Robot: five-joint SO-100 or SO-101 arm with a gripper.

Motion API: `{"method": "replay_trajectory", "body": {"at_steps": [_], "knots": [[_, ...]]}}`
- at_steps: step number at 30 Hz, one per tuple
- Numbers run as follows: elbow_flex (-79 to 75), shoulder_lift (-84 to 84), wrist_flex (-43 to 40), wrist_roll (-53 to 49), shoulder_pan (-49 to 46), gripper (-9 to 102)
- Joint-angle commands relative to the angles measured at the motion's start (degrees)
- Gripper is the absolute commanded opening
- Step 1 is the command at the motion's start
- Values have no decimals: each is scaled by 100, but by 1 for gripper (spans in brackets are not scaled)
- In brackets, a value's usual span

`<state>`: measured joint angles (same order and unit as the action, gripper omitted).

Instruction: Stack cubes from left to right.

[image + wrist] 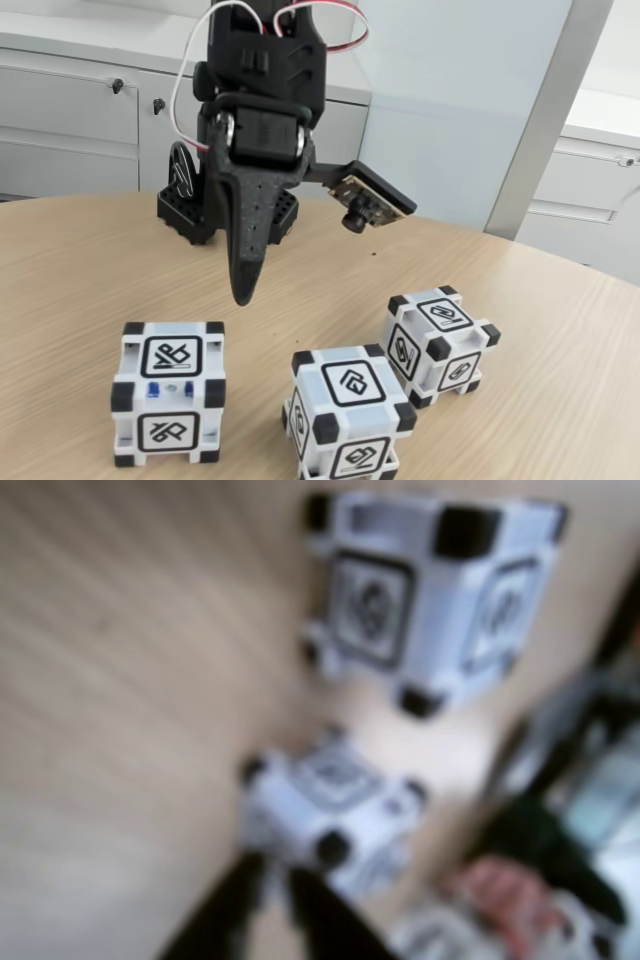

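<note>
Three white plastic cubes with black corner blocks and black-framed glyphs sit on the pale wooden table (90,270), all unstacked: the left cube (168,391) stands apart, the middle cube (348,410) sits at the bottom edge of the fixed view, and the right cube (438,343) is just beside it, turned at an angle.

The black printed tool (243,292) hangs above the table between the left and middle cubes, gripping nothing; its fingers look nearly closed in the fixed view, with a narrow gap in the wrist view.

Likely risks: descending with so little opening would push a cube instead of straddling it, and the two close cubes leave scant finger room between them. The middle cube's base is cut off, and the wrist view is badly blurred, with an unreadable dark and pinkish clutter at lower right.
</note>
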<state>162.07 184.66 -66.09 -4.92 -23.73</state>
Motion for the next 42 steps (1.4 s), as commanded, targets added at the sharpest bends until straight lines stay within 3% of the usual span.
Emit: {"method": "replay_trajectory", "body": {"at_steps": [1,5,14,19,28,33,37,42], "knots": [[-659,229,-18,202,35,0],[-1239,-422,-26,281,35,0],[-3366,-3639,-26,475,79,2],[-4500,-4860,-299,606,563,10],[-5511,-5036,-1767,2021,2417,23],[-5476,-5115,-1705,2962,3472,28],[-5511,-5115,-1705,3973,3858,28],[-5432,-5133,-1696,4491,4201,34]]}}
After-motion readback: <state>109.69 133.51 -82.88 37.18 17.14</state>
